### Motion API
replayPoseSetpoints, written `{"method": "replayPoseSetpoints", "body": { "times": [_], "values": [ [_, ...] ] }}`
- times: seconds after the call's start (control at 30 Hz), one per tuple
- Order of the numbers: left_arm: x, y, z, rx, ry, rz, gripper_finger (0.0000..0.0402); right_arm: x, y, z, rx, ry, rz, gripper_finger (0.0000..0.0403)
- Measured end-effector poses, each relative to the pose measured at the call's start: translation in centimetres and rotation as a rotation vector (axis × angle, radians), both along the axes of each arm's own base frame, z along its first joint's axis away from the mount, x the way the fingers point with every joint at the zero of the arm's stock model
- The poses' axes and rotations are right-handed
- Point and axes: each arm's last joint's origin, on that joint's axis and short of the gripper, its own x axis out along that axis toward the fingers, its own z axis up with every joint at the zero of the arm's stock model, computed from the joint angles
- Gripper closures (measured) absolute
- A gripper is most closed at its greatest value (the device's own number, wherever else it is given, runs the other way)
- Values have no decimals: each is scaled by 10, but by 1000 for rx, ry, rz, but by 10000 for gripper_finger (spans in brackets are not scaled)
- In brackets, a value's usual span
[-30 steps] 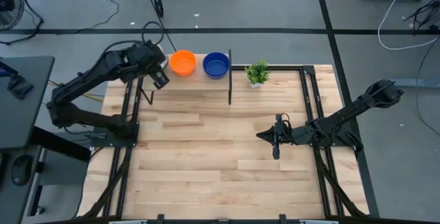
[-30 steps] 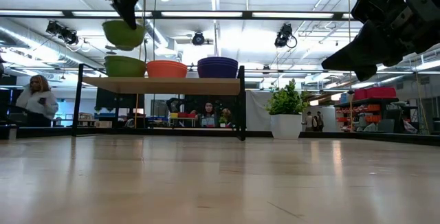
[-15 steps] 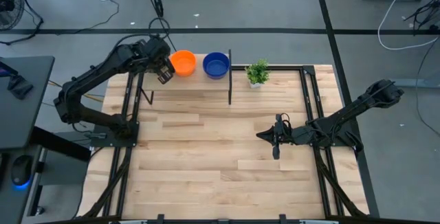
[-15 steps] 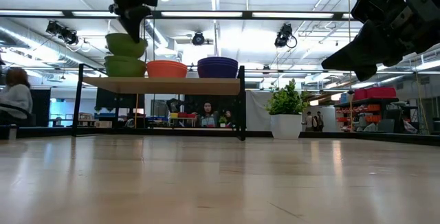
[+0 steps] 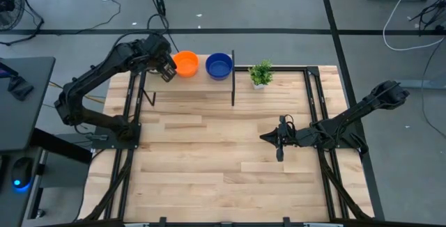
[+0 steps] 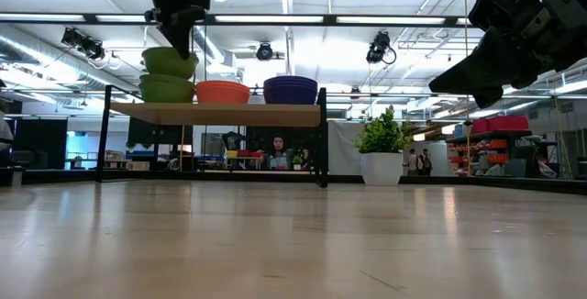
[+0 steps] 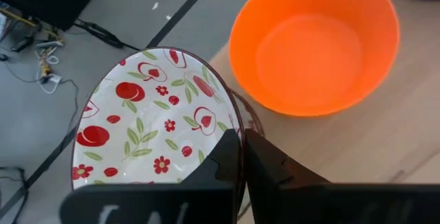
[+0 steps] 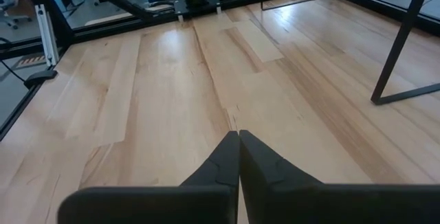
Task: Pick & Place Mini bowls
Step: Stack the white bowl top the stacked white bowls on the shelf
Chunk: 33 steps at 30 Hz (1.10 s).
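My left gripper (image 5: 166, 72) is at the shelf's left end, shut on a mini bowl (image 7: 151, 124) that is white with red flowers inside and green outside (image 6: 169, 60). This bowl sits right above a second green bowl (image 6: 166, 89) on the shelf (image 6: 215, 114); whether the two touch I cannot tell. Orange bowls (image 5: 185, 63) and blue bowls (image 5: 219, 65) stand in stacks on the shelf to the right. In the high view the arm hides the held bowl. My right gripper (image 5: 280, 142) is shut and waits above the table's right half. My left gripper pinches the floral bowl's rim (image 7: 235, 110) on the side facing the orange bowl, one finger (image 7: 221, 159) inside the bowl and one outside. The fingers come from above, pointing down. The bowl hangs level below them, over the lower green bowl.
A small potted plant (image 5: 261, 74) stands on the table right of the shelf. The shelf's dark post (image 5: 233, 77) rises between the blue bowls and the plant. Bare wood (image 5: 209, 150) lies between the two arms. People show in the room beyond.
My left gripper has moved toward the table's far edge and down, still shut on the floral bowl. The bowl, which hung well above the shelf's green bowl, has come down onto or just above it.
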Motion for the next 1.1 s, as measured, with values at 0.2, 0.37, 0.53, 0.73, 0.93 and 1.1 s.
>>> {"method": "replayPoseSetpoints", "body": {
  "times": [0.2, 0.37, 0.53, 0.73, 0.93, 1.1],
  "values": [
    [6, 4, -6, -16, 19, 1, 391, 0, 0, 0, 1, 0, 0, 392],
    [8, 6, -8, -18, 20, 8, 391, 0, 0, 0, 3, 0, 7, 392],
    [12, 10, -14, -40, 35, 18, 391, 0, 0, 0, 3, 0, 7, 392],
    [19, 16, -23, -62, 61, 26, 390, 0, 0, 0, 3, 0, 7, 392],
    [20, 18, -25, -65, 58, 49, 387, 0, 0, 0, 3, 0, 8, 392],
    [18, 18, -25, -56, 73, 77, 388, 0, 0, 0, 3, 1, 7, 392]
  ]
}}
